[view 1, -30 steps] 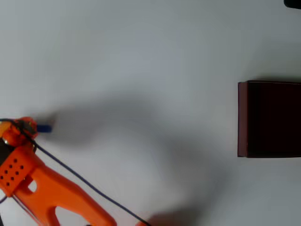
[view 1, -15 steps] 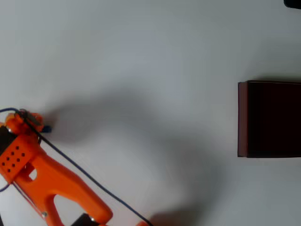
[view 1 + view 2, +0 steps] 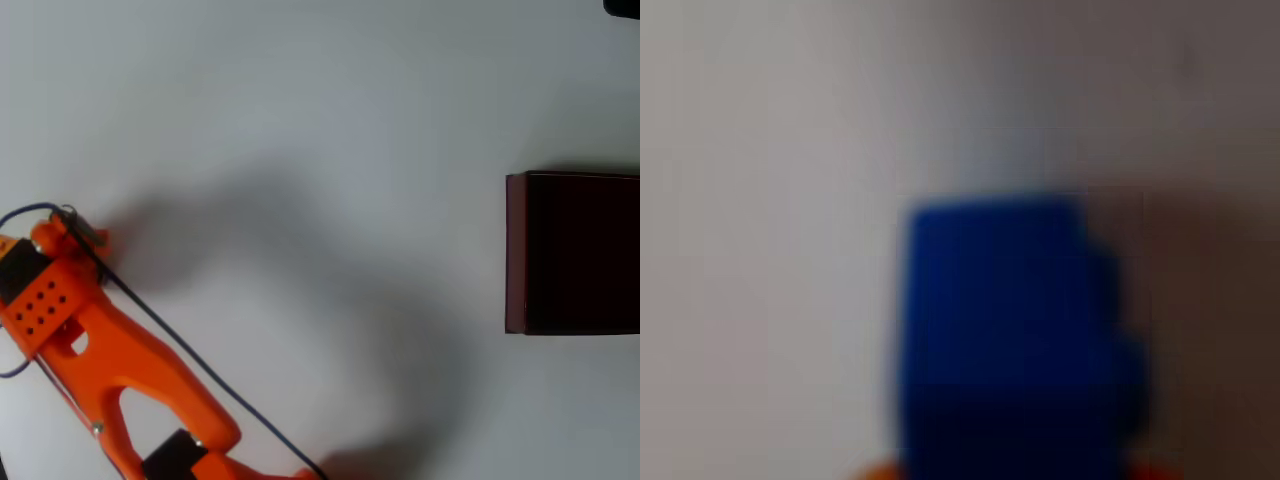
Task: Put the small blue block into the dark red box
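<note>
The small blue block [image 3: 1005, 335] fills the blurred wrist view, close to the camera; whether the jaws clamp it I cannot tell. The dark red box [image 3: 515, 250] stands far right, well apart from the orange arm [image 3: 110, 350]

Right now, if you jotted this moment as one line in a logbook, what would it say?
arm: orange, overhead view's left side | small blue block: close before wrist camera, blurred | grip: unclear | dark red box: right edge, block not inside

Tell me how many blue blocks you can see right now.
1. The small blue block fills the wrist view close up and blurred, just ahead of the orange gripper. Seen from overhead, the arm covers that spot, so nothing blue shows there.
</note>
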Robot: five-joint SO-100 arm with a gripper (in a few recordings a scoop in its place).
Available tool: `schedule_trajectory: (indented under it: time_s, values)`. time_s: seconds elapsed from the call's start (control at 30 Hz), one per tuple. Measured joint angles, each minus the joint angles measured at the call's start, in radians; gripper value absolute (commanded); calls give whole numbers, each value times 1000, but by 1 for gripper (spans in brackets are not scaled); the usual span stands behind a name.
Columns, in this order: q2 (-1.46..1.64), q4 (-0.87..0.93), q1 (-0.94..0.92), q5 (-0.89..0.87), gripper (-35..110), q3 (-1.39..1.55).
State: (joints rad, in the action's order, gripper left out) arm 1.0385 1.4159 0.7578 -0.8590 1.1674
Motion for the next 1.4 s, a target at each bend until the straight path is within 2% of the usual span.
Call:
schedule_trajectory:
  time_s: [0.1,0.17,0.37,0.63,0.77,0.9,1.1,1.23,1.33,1.4]
  values:
    - [55,115,-2,0,1,-8]
    - [164,129,-21,0,1,48]
    - [712,69,-202,91,0,468]
    - [1744,-29,-787,385,0,1141]
    - [1996,-138,-1083,491,0,1279]
    - [1901,-362,-1224,528,0,1370]
    - [1456,-698,-1397,589,0,1285]
    - [1068,-782,-1470,635,1,1085]
    - [819,-795,-1523,670,18,934]
    - [698,-782,-1549,670,22,857]
